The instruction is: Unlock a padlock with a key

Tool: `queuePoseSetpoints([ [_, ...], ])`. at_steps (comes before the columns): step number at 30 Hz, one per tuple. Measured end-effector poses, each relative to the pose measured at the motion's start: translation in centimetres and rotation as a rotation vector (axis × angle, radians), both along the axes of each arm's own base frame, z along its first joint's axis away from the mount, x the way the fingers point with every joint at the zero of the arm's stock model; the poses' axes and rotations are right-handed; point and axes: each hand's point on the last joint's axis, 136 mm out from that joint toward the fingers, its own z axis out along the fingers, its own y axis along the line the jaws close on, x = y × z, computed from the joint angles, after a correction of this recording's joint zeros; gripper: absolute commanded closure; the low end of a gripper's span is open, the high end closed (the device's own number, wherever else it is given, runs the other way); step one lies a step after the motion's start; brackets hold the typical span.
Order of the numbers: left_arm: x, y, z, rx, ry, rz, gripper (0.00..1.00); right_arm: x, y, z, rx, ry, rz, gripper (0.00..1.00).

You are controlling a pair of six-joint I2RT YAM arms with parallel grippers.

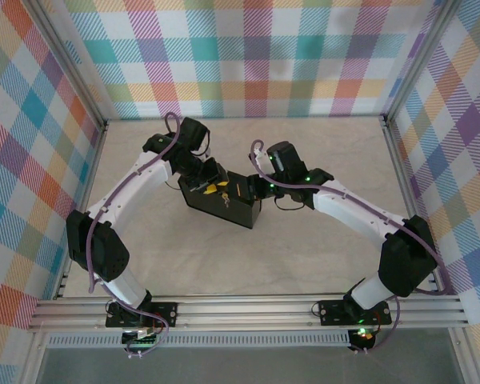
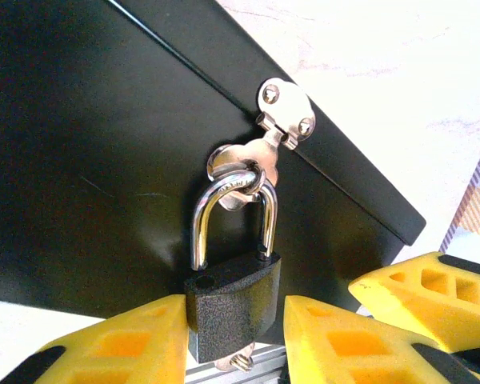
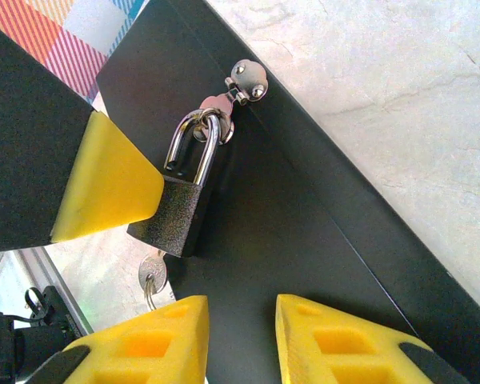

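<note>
two fingers of the left gripper (image 2: 234, 324) pinched the padlock (image 2: 232, 308), which hung from the black box (image 2: 80, 160). it looked light, rigid and slick. the key (image 3: 151, 274) sat in its keyhole, best pinched by its flat head. the right gripper (image 3: 242, 314) was partly open just below.

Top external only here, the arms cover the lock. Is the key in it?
Observer: Looks like it. In the right wrist view the key hangs from the underside of the padlock.
Operator: Who holds the body?
Observer: The left gripper. Its yellow fingers press on both sides.
Operator: The other arm?
Observer: The right gripper is only partly open, beside the key and not on it.
</note>
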Motion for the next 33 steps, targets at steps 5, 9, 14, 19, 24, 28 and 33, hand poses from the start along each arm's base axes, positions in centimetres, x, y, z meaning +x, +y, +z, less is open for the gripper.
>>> queuePoseSetpoints([
  [5, 0.3, -0.4, 0.4, -0.029, -0.007, 0.007, 0.65, 0.0, 0.0, 0.0, 0.000, 0.000, 0.000, 0.73],
  [9, 0.5, -0.6, 0.7, -0.048, -0.010, 0.017, 0.65, 0.1, 0.0, 0.0, 0.002, -0.002, -0.002, 0.73],
  [14, 0.7, -1.0, 1.2, -0.077, -0.024, 0.011, 0.65, 0.1, 0.0, 0.1, 0.004, -0.004, -0.002, 0.71],
  [19, 0.9, -1.6, 1.8, -0.113, -0.035, 0.007, 0.65, 0.2, 0.0, 0.1, 0.002, -0.008, 0.001, 0.71],
  [24, 1.3, -2.7, 2.7, -0.174, -0.053, -0.005, 0.65, 0.2, 0.0, 0.1, 0.003, -0.008, 0.001, 0.71],
  [28, 1.6, -3.5, 3.3, -0.195, -0.063, -0.017, 0.65, 0.2, 0.0, 0.1, 0.004, -0.008, 0.000, 0.71],
  [33, 2.1, -5.0, 3.0, -0.207, -0.065, -0.039, 0.65, 0.3, -0.1, 0.2, 0.002, -0.009, -0.013, 0.69],
])
